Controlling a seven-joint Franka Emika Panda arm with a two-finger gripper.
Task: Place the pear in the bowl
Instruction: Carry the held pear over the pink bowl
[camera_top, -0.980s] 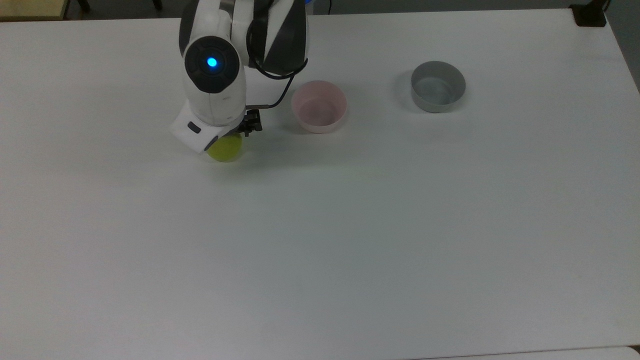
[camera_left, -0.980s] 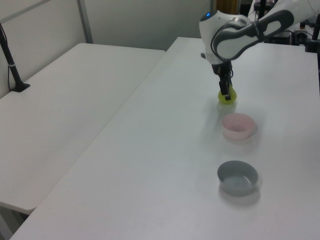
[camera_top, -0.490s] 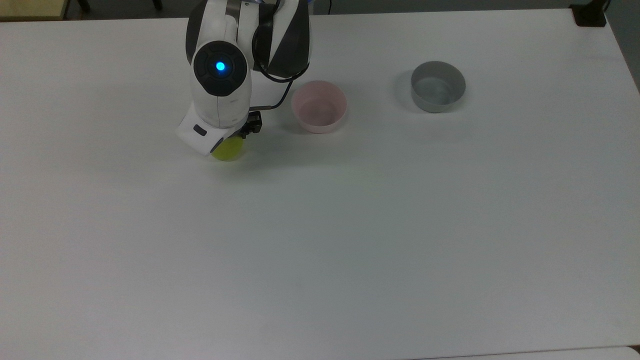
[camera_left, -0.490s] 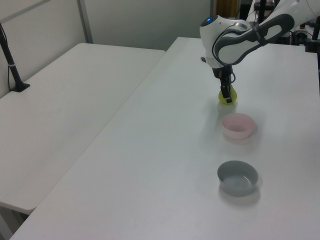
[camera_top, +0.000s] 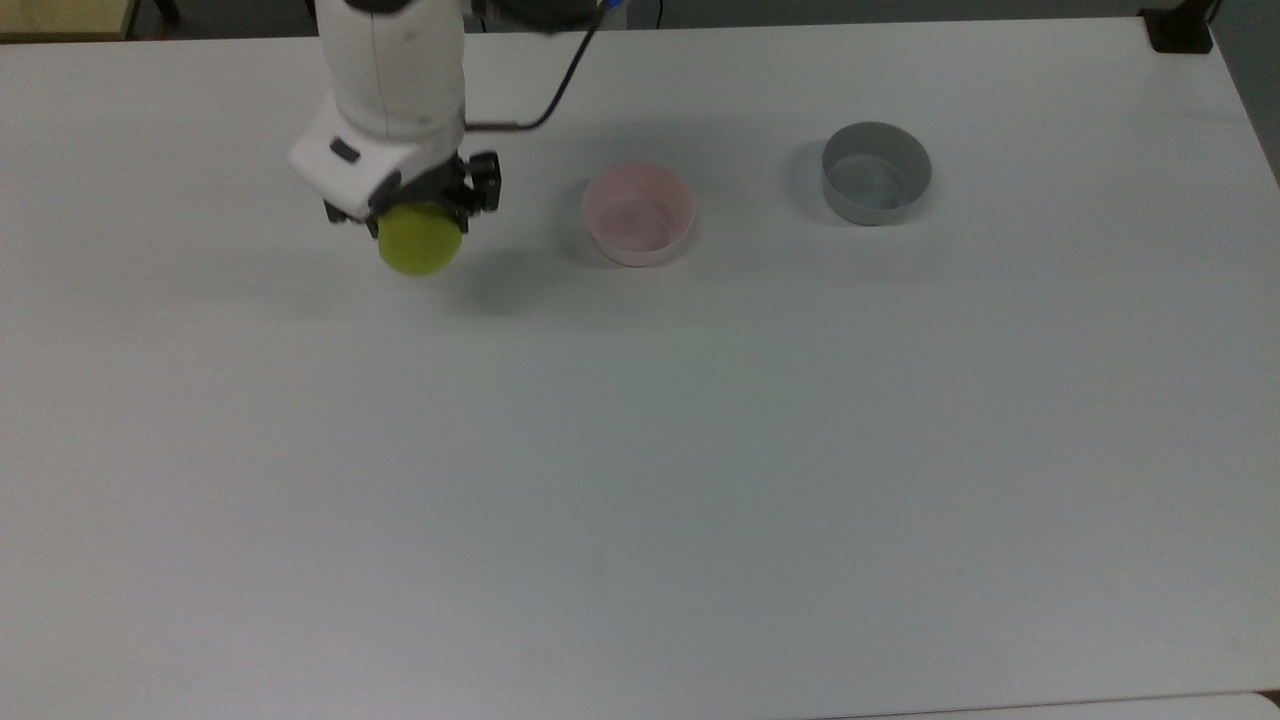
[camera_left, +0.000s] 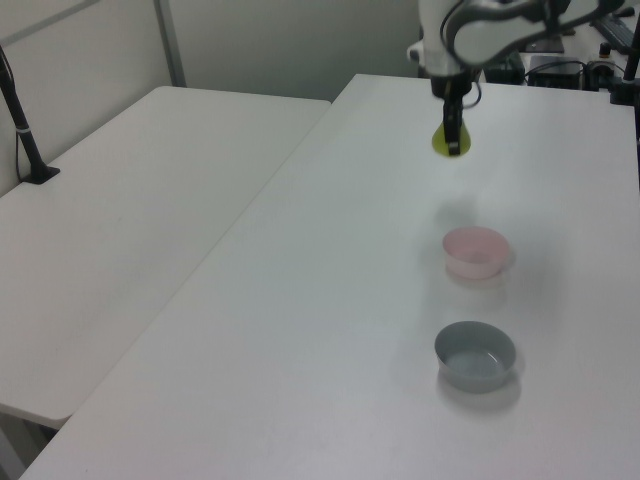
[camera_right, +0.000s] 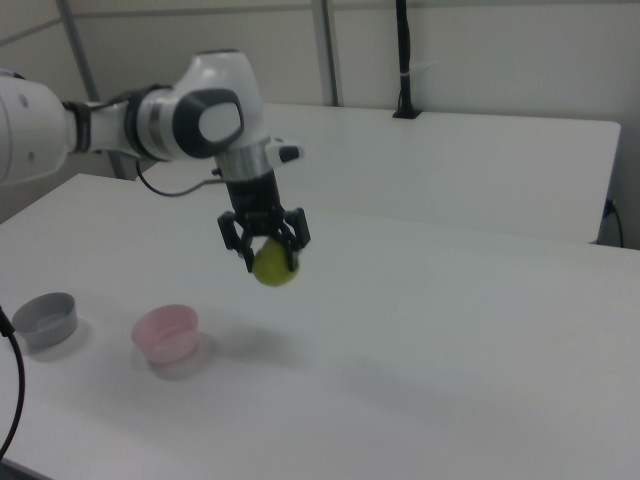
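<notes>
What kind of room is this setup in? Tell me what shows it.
Probably a robotics lab or test room. A robot arm's gripper holds a pear above a plain white table bearing just a pink bowl and a grey bowl, with more white tables nearby.

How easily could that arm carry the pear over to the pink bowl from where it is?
Probably easily: the gripper holds the pear well above the table, and the pink bowl sits open and empty nearby, with only bare tabletop between them.
</notes>
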